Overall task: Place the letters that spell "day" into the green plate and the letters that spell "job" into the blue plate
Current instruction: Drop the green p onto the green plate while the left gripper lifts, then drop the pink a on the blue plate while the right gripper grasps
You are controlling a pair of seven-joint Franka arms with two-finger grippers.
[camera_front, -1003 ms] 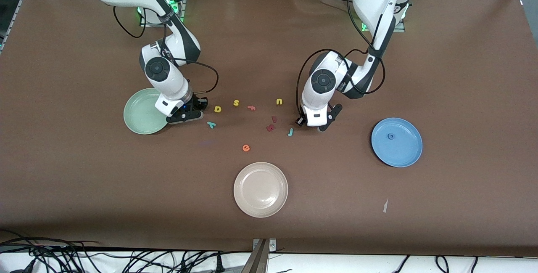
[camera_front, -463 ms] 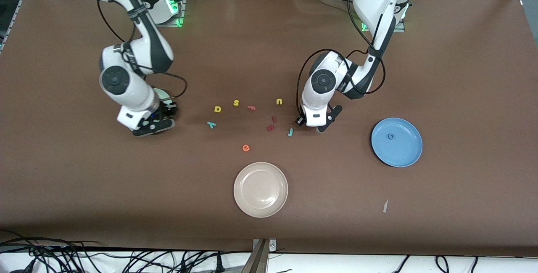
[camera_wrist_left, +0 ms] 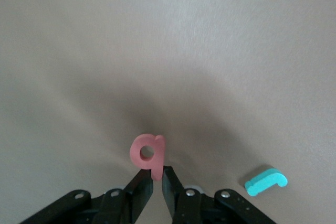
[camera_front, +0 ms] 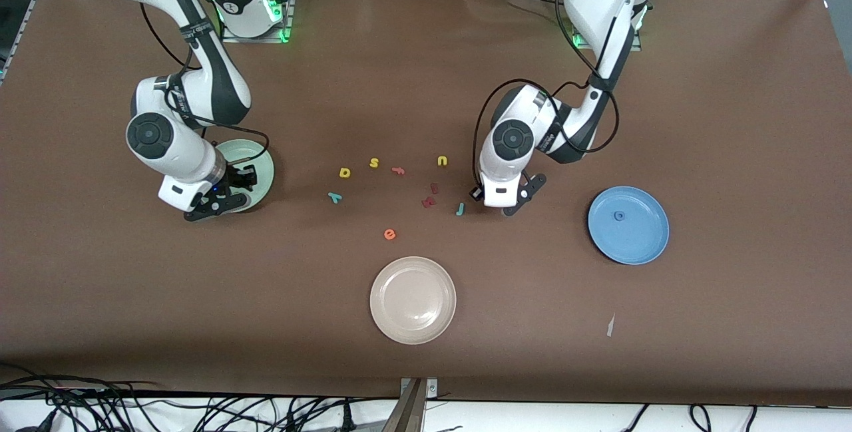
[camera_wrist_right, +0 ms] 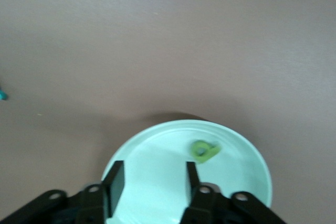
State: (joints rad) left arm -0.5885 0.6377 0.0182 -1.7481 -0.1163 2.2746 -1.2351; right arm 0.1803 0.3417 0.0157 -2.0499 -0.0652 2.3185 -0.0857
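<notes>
The salmon-pink b (camera_wrist_left: 148, 152) stands upright just above the table, and my left gripper (camera_wrist_left: 156, 174) is shut on its stem. In the front view that gripper (camera_front: 504, 204) hangs beside the teal j (camera_front: 460, 208) (camera_wrist_left: 265, 182). My right gripper (camera_front: 214, 203) (camera_wrist_right: 152, 181) is open over the edge of the green plate (camera_front: 263, 167) (camera_wrist_right: 247, 166), holding nothing. The dark green d (camera_wrist_right: 205, 150) lies in that plate. The yellow a (camera_front: 345, 172) and teal y (camera_front: 335, 197) lie on the table between the arms. The blue o (camera_front: 620, 216) sits in the blue plate (camera_front: 639, 242).
Yellow s (camera_front: 374, 163), yellow u (camera_front: 442, 161), a small salmon letter (camera_front: 398, 170), two dark red letters (camera_front: 431, 196) and the orange e (camera_front: 390, 234) lie among the task letters. A cream-beige plate (camera_front: 413, 325) sits nearer the front camera.
My right arm swung from beside the yellow a to over the green plate and its fingers opened. The left gripper shifted slightly beside the teal j.
</notes>
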